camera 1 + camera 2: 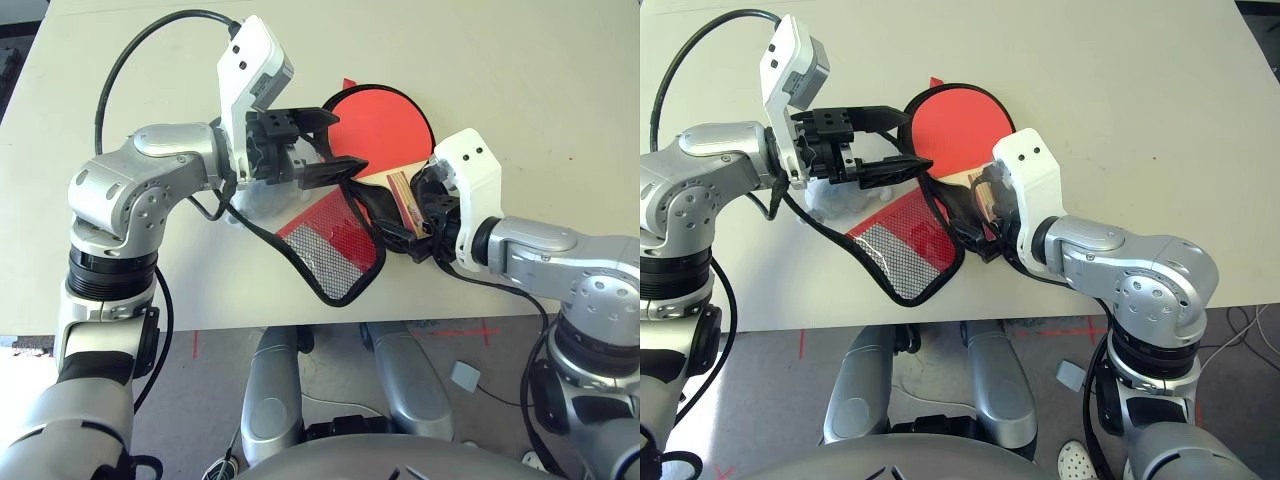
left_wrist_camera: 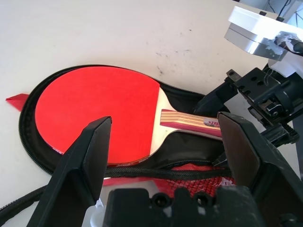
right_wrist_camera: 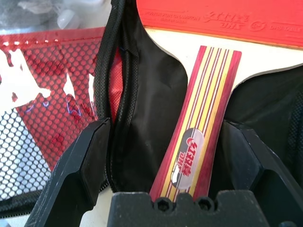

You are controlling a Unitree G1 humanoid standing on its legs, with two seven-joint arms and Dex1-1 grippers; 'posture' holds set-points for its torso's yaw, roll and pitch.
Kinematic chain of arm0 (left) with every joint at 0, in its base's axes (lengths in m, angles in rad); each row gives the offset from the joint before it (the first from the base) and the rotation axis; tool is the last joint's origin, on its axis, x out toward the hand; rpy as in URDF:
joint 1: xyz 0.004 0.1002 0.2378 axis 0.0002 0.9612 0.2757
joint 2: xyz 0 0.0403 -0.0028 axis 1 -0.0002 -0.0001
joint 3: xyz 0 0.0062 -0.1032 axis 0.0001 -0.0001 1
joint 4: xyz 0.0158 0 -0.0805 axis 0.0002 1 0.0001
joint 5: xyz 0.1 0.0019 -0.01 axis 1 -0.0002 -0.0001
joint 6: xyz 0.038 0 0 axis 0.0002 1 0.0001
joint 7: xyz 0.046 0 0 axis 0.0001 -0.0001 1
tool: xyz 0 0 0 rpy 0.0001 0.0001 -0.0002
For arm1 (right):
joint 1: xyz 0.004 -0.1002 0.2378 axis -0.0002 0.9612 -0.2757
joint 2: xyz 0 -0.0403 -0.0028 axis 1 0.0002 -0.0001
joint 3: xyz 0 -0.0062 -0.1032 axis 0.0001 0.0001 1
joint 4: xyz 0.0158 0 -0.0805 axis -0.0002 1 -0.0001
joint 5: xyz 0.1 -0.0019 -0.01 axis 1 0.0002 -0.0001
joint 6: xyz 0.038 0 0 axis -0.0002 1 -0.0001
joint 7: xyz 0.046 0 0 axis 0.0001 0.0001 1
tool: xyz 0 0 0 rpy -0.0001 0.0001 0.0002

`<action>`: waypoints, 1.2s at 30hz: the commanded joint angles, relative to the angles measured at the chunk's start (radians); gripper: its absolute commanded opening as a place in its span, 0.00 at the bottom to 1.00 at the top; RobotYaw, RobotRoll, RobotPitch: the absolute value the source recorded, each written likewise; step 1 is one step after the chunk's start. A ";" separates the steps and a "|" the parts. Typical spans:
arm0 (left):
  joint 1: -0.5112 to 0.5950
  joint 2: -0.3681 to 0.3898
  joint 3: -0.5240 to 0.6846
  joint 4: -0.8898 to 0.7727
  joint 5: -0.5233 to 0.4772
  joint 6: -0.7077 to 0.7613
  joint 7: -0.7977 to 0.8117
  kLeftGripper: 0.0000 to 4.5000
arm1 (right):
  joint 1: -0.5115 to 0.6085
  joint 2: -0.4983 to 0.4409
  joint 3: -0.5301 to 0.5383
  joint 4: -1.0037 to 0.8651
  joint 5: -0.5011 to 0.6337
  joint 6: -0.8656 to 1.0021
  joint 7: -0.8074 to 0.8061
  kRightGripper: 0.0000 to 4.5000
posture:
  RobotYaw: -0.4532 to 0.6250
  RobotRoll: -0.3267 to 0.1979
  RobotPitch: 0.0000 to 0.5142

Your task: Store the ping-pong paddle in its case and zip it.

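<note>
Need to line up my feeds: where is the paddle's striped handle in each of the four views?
Left eye: right of centre, beside the right gripper.
Right eye: just right of centre, the striped handle partly hidden by that gripper.
Left wrist: right of centre, pointing away from the red rubber.
Right wrist: centre to lower centre, running up toward the rubber.
Shared landmark: the case's black zipper rim.

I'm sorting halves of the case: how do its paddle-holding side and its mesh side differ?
The paddle-holding side shows a black inside; the mesh side shows red and silvery mesh. The first lies under the paddle; the second has no paddle on it. Both have black zipper rims.
</note>
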 commanded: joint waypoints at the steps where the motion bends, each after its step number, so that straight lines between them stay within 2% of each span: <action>1: -0.013 0.030 0.048 -0.021 -0.015 0.010 0.009 1.00 | 0.015 -0.076 -0.011 -0.001 -0.010 -0.033 0.086 0.99 | 0.34 0.62 0.68; 4: -0.032 0.065 0.079 -0.005 -0.008 0.005 0.004 1.00 | 0.015 -0.143 -0.033 0.036 -0.027 -0.082 0.145 0.99 | 0.35 0.62 0.66; 8: -0.055 0.162 0.127 0.045 0.025 -0.027 -0.016 1.00 | 0.043 -0.274 -0.054 0.076 -0.035 -0.190 0.289 0.99 | 0.39 0.62 0.64; 11: -0.043 0.232 0.153 0.085 0.049 -0.055 -0.031 1.00 | 0.042 -0.334 -0.048 0.110 -0.054 -0.268 0.365 0.99 | 0.40 0.62 0.64; 18: 0.056 0.442 0.254 0.235 0.130 -0.149 -0.092 1.00 | -0.025 -0.339 -0.105 0.283 -0.099 -0.382 0.406 0.99 | 0.43 0.62 0.67; 23: 0.161 0.530 0.309 0.301 0.164 -0.199 -0.131 1.00 | -0.071 -0.299 -0.121 0.408 -0.165 -0.469 0.373 0.99 | 0.46 0.62 0.68; 27: 0.253 0.545 0.315 0.283 0.176 -0.213 -0.145 1.00 | -0.111 -0.257 -0.123 0.511 -0.229 -0.545 0.338 0.99 | 0.48 0.62 0.69; 30: 0.318 0.512 0.286 0.220 0.181 -0.215 -0.134 1.00 | -0.133 -0.242 -0.120 0.576 -0.283 -0.608 0.324 0.99 | 0.48 0.62 0.69; 32: 0.333 0.484 0.260 0.181 0.188 -0.214 -0.111 1.00 | -0.143 -0.238 -0.122 0.605 -0.310 -0.638 0.318 0.99 | 0.47 0.62 0.69; 36: 0.320 0.418 0.219 0.080 0.137 -0.144 -0.095 1.00 | -0.156 -0.226 -0.139 0.637 -0.341 -0.661 0.300 0.99 | 0.46 0.62 0.69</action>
